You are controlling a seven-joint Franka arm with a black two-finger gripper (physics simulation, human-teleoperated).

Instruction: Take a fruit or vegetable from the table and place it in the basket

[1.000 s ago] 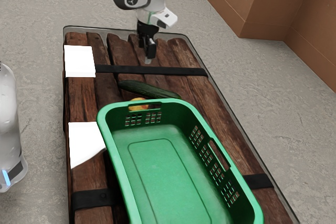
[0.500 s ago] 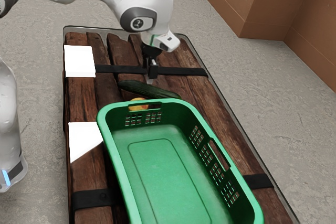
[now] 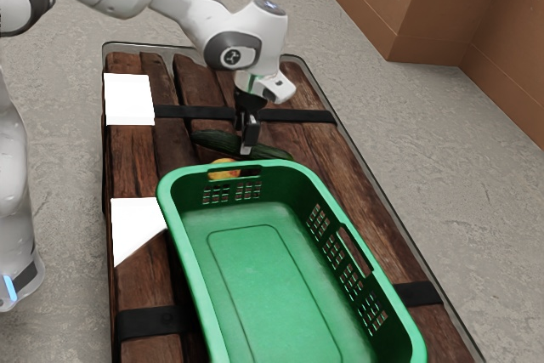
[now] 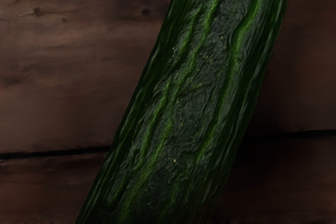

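My gripper (image 3: 247, 149) points down at the middle of the dark green cucumber (image 3: 216, 138), its tip overlapping it in the exterior view; whether they touch I cannot tell. In the wrist view the cucumber (image 4: 189, 98) runs large and slanted right under my hand, with wood on both sides. A yellow-orange fruit (image 3: 223, 169) lies near the cucumber, partly hidden behind the rim of the green basket (image 3: 183, 227). The basket's visible floor holds nothing.
The wooden plank table (image 3: 136, 159) has dark straps (image 3: 297, 115) across it. Two white sheets (image 3: 129, 99) lie along its edge at the exterior view's left. The basket's far wall in the exterior view rises close to the cucumber and fruit.
My hand has moved down and toward the basket, from beyond the cucumber to over it. The cucumber, fruit and basket have not moved.
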